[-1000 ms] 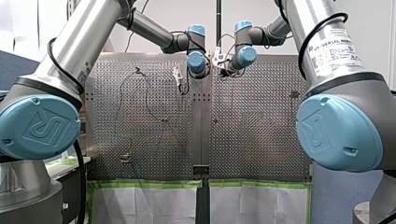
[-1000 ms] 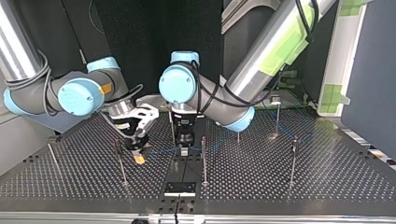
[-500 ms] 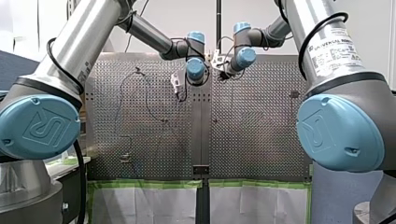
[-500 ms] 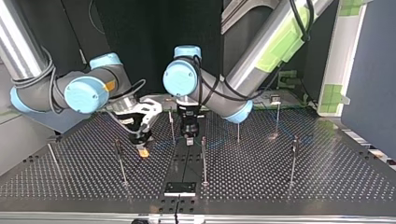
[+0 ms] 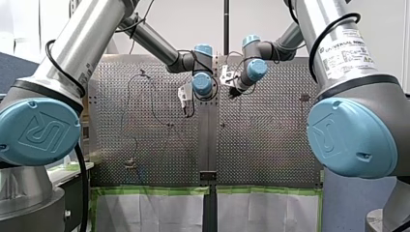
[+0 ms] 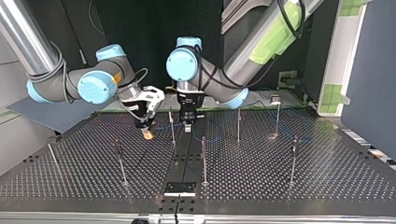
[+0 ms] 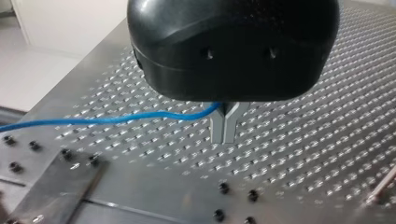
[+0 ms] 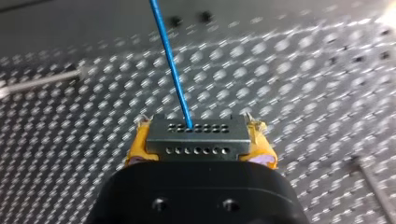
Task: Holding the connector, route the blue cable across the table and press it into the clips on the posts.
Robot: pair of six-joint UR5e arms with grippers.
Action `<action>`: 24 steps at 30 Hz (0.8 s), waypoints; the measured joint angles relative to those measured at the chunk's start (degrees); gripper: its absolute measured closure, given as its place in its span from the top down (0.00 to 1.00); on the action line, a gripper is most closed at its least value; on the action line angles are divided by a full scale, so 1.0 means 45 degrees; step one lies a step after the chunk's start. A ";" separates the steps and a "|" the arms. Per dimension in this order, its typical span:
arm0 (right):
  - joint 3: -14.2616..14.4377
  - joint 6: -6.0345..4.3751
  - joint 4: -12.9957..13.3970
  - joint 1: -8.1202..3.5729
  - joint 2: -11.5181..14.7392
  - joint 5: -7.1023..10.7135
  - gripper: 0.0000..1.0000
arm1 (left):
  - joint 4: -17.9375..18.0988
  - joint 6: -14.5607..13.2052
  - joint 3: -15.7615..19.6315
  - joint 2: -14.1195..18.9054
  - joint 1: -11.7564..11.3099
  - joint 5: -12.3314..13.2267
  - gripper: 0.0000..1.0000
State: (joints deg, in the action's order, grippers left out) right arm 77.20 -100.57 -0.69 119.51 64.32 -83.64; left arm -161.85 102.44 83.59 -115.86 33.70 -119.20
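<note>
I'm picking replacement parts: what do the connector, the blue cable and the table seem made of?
The connector is matte dark grey with rows of small holes: plastic or coated metal, unclear. The blue cable has a thin, smooth jacket, probably plastic. The table is shiny perforated metal.

The perforated metal table (image 5: 145,145) fills the middle of the front view, and behind it stands a pale wall (image 5: 183,24). At its near edge are white sheets (image 5: 150,212) bordered with green tape (image 5: 150,190). In the top view the backdrop (image 6: 140,42) is dark, with a blue-grey panel (image 6: 369,70) at the right. Well to the side of the fingers (image 7: 218,128) of my left gripper (image 7: 223,139), past the table's edge, a pale surface (image 7: 51,32) shows.
</note>
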 joint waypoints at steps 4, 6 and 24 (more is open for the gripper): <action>0.0413 0.0078 0.0192 -0.0074 -0.0001 -0.0083 0.00 | 0.0440 -0.0045 0.0437 -0.0011 -0.0002 0.0378 0.00; 0.0648 0.0091 0.0389 -0.0114 -0.0003 -0.0098 0.00 | 0.0691 -0.0050 0.0695 -0.0058 -0.0012 0.0625 0.00; 0.2649 0.0433 0.1637 -0.0295 -0.0006 -0.0138 0.00 | 0.1763 0.0159 0.2560 -0.0895 0.0032 0.1679 0.00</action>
State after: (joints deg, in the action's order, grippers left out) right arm 89.13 -98.62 6.68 118.18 64.30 -84.25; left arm -153.91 103.15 95.11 -119.89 33.85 -111.64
